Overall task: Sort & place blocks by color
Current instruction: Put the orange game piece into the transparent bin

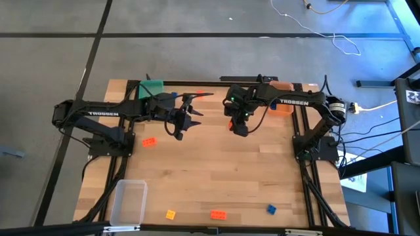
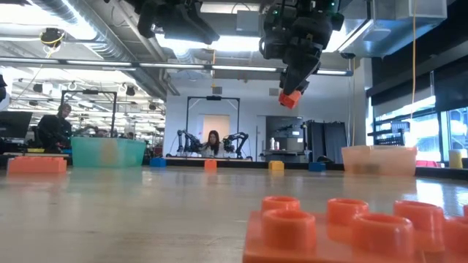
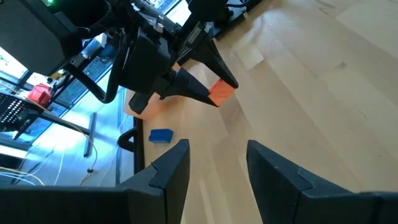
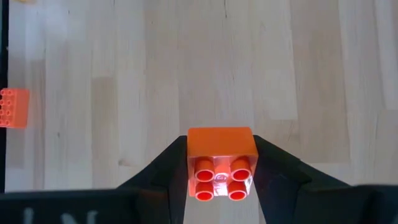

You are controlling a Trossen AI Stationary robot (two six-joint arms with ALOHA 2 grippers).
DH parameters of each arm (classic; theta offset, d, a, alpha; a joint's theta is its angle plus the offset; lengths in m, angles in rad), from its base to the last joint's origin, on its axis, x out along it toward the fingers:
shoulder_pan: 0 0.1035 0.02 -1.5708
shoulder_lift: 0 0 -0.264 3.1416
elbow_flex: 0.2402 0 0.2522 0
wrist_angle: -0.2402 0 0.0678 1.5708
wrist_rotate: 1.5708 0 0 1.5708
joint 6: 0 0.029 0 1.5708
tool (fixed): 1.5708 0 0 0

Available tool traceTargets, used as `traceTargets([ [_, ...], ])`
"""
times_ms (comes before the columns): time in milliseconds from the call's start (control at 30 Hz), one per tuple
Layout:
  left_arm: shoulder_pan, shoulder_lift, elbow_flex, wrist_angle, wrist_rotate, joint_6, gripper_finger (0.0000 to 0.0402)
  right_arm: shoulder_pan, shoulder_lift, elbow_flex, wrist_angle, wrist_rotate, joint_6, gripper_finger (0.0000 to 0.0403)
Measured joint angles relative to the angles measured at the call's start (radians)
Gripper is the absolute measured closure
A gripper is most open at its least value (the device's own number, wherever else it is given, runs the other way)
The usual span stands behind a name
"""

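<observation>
Holding an orange block (image 4: 221, 167) tight between its fingers, the right gripper (image 2: 291, 93) hangs high over the table's middle. Most sorting is left — blocks lie loose: orange ones (image 1: 149, 141), a yellow one (image 1: 170, 214), a blue one (image 1: 271, 209). The left gripper (image 3: 214, 169) waits nearby, spread and empty.

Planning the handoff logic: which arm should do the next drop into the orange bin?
Right. The right gripper already has its jaws shut on an orange-red block, lifted off the table, and the orange bin sits under that arm. The left gripper hangs mid-table with open, empty jaws.
</observation>
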Motion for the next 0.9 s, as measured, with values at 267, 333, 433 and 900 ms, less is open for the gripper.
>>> traceTargets([
  [267, 0.0, 0.0, 0.0, 0.0, 0.0, 0.0, 0.0253, 0.0, 0.0, 0.0, -0.002, 0.0, -0.056, 0.0263],
  [333, 0.0, 0.0, 0.0, 0.0, 0.0, 0.0, 0.0253, 0.0, 0.0, 0.0, -0.007, 0.0, -0.073, 0.0263],
  [433, 0.0, 0.0, 0.0, 0.0, 0.0, 0.0, 0.0253, 0.0, 0.0, 0.0, -0.026, 0.0, -0.078, 0.0263],
  [900, 0.0, 0.0, 0.0, 0.0, -0.001, -0.001, 0.0253, -0.001, 0.0, 0.0, -0.047, 0.0, -0.078, 0.0263],
])
